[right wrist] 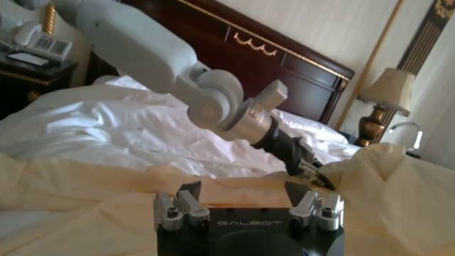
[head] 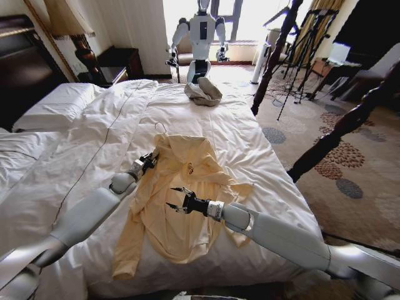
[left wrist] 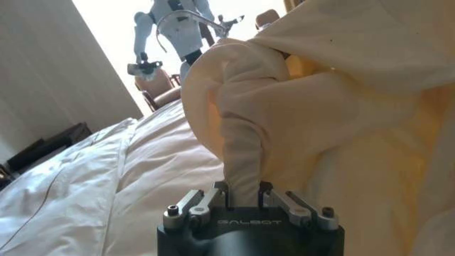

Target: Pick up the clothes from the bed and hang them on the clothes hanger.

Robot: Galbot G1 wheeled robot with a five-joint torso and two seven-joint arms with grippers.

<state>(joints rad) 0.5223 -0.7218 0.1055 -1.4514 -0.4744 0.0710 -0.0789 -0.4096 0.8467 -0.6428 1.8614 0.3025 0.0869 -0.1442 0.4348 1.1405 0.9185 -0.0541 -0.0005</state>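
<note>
Right gripper (head: 174,197) hovers over the top (head: 181,206), fingers spread, ready to grasp; left gripper (head: 152,160) pinches its shoulder fold, apparently to lift it off the bed (head: 262,156).

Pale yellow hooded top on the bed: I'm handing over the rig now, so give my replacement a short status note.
Left claw: shut on a fold of the pale yellow thin hooded top near its collar, by a wire hanger hook.
Right claw: open, hovering over the top's chest.
The top lies spread on the white-duveted bed.
Done: left grasp.
Left: lifting, hanging.
</note>
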